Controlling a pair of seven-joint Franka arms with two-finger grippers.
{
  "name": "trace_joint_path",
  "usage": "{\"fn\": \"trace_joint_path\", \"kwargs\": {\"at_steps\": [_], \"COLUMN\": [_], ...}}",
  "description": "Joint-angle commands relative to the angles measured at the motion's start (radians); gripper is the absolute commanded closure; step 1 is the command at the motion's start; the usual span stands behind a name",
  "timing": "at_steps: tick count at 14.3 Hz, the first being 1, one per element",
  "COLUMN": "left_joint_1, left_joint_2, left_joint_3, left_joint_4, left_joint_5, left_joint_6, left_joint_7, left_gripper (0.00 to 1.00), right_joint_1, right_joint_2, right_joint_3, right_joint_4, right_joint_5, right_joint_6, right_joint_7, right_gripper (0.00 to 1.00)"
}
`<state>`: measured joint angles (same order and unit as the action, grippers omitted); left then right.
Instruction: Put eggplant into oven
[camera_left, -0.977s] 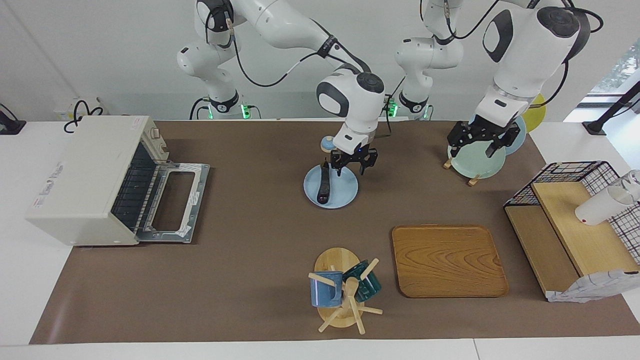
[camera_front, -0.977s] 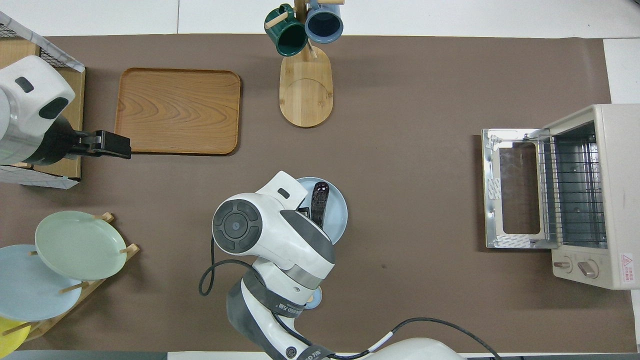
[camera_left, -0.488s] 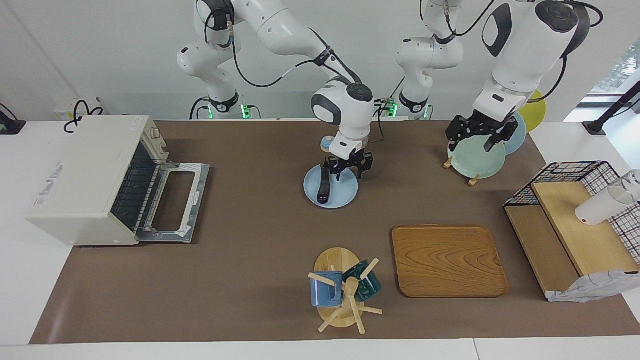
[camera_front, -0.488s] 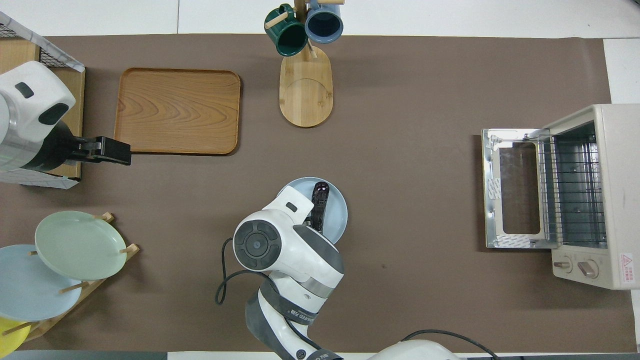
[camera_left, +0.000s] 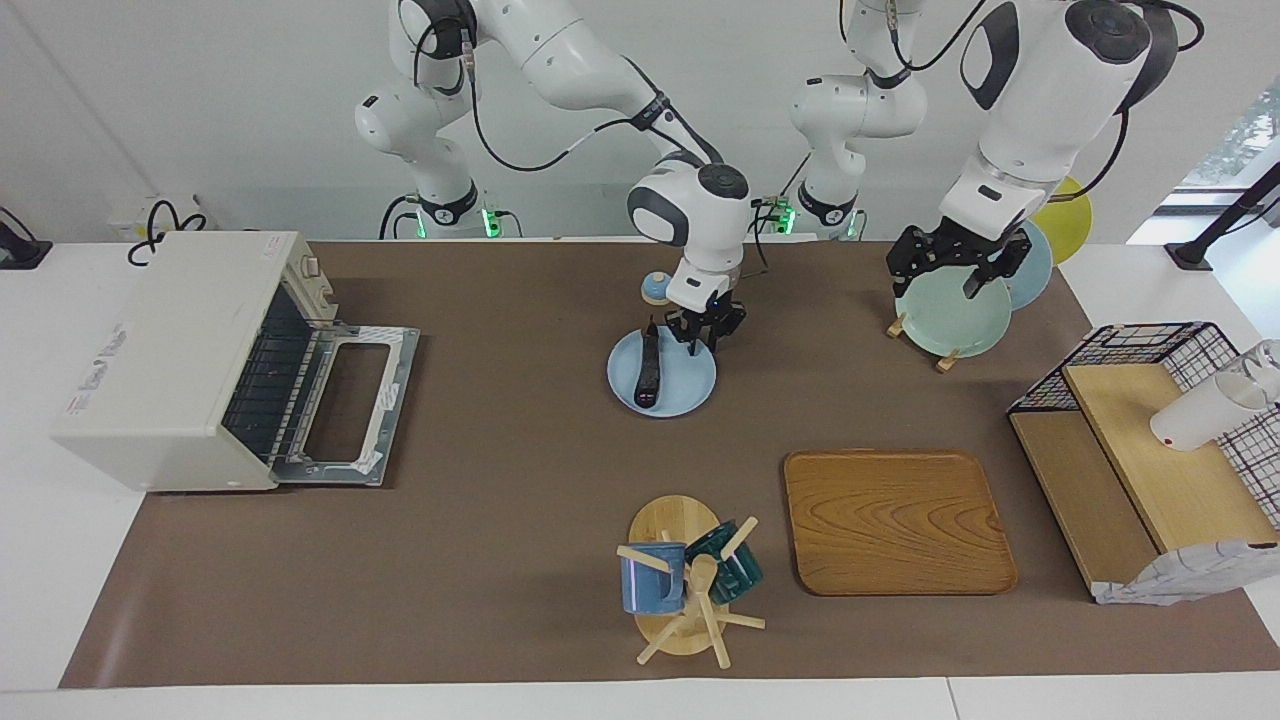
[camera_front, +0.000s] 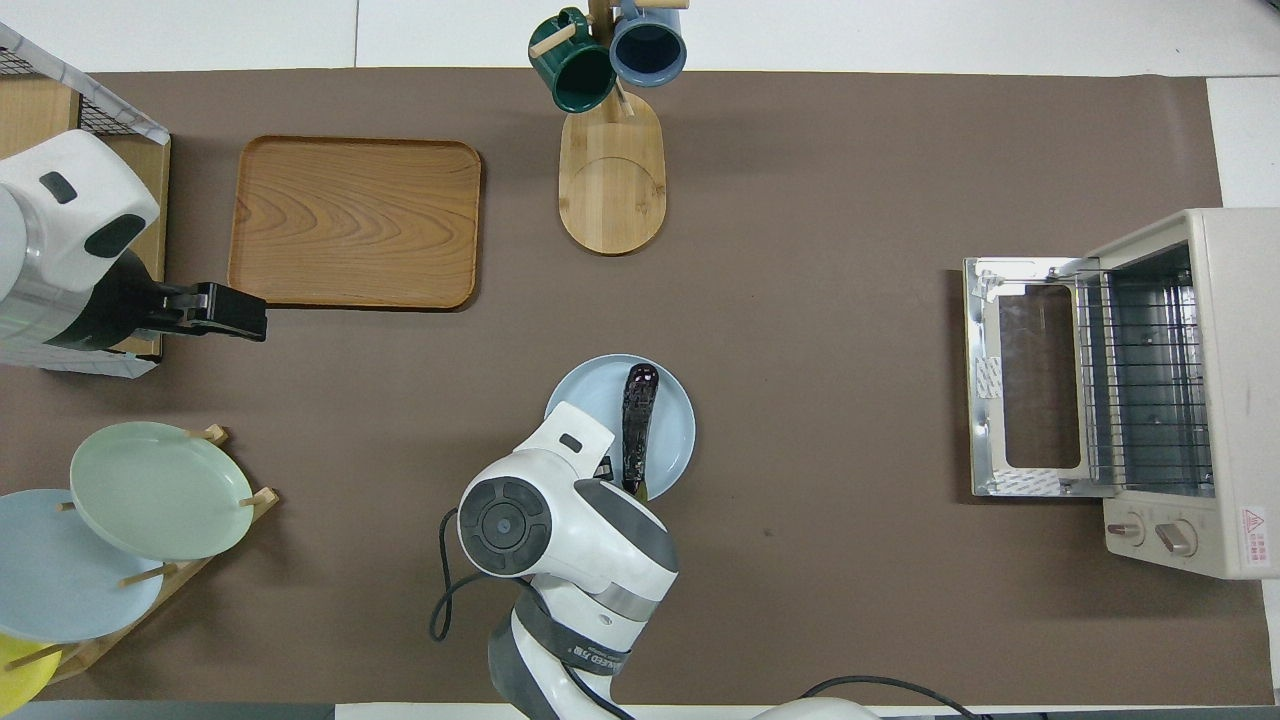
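The eggplant (camera_left: 647, 368) (camera_front: 636, 430) lies lengthwise on a light blue plate (camera_left: 692, 388) (camera_front: 672, 432) in the middle of the table. My right gripper (camera_left: 704, 340) hangs low over the plate's rim nearest the robots. It is beside the eggplant's stem end, toward the left arm's end of the table, and the eggplant is not in it. In the overhead view its wrist hides it. The oven (camera_left: 170, 360) (camera_front: 1180, 390) stands at the right arm's end of the table, with its door (camera_left: 345, 405) dropped open and its rack showing. My left gripper (camera_left: 945, 278) (camera_front: 255, 315) waits open high up between the plate rack and the wooden tray.
A mug tree (camera_left: 685, 585) with two mugs and a wooden tray (camera_left: 895, 520) sit farther from the robots than the blue plate. A rack with a green plate (camera_left: 950, 318) and a wire-sided wooden shelf (camera_left: 1150, 440) stand at the left arm's end. A small blue knob (camera_left: 654, 288) sits near the plate.
The right wrist has turned more upright and drawn toward the robots over the plate's near rim. The left gripper has risen a little. The eggplant has not moved.
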<state>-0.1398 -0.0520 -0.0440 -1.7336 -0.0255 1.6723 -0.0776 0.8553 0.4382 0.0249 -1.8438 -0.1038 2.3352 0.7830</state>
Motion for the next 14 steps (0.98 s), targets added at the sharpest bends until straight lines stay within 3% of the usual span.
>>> {"fn": "trace_joint_path", "kwargs": {"at_steps": [1, 4, 6, 9, 11, 14], "left_joint_1": [-0.009, -0.026, -0.027, -0.026, -0.024, -0.015], "left_joint_2": [-0.012, -0.009, -0.002, 0.009, 0.012, 0.009], "left_joint_3": [0.000, 0.007, 0.010, 0.019, 0.024, 0.024], "left_joint_4": [0.002, 0.000, 0.005, 0.084, 0.085, 0.083], "left_joint_5": [0.018, 0.018, 0.018, 0.016, 0.016, 0.016], "left_joint_6": [-0.025, -0.037, -0.060, -0.126, -0.129, -0.131], "left_joint_7": [0.010, 0.010, 0.010, -0.002, -0.010, -0.031], "left_gripper": [0.00, 0.00, 0.00, 0.00, 0.00, 0.00], "right_joint_1": [-0.009, -0.030, -0.080, -0.250, -0.378, -0.551], "right_joint_2": [-0.030, -0.029, -0.047, -0.209, -0.332, -0.436], "right_joint_3": [0.003, -0.003, -0.003, -0.003, -0.003, -0.003], "right_joint_4": [-0.023, 0.101, 0.126, 0.031, -0.059, -0.146], "right_joint_5": [-0.026, -0.112, -0.172, -0.175, -0.174, -0.172], "right_joint_6": [-0.035, -0.292, -0.405, -0.455, -0.482, -0.549], "right_joint_7": [-0.025, -0.123, -0.154, -0.272, -0.407, -0.530], "right_gripper": [1.00, 1.00, 1.00, 1.00, 1.00, 1.00]}}
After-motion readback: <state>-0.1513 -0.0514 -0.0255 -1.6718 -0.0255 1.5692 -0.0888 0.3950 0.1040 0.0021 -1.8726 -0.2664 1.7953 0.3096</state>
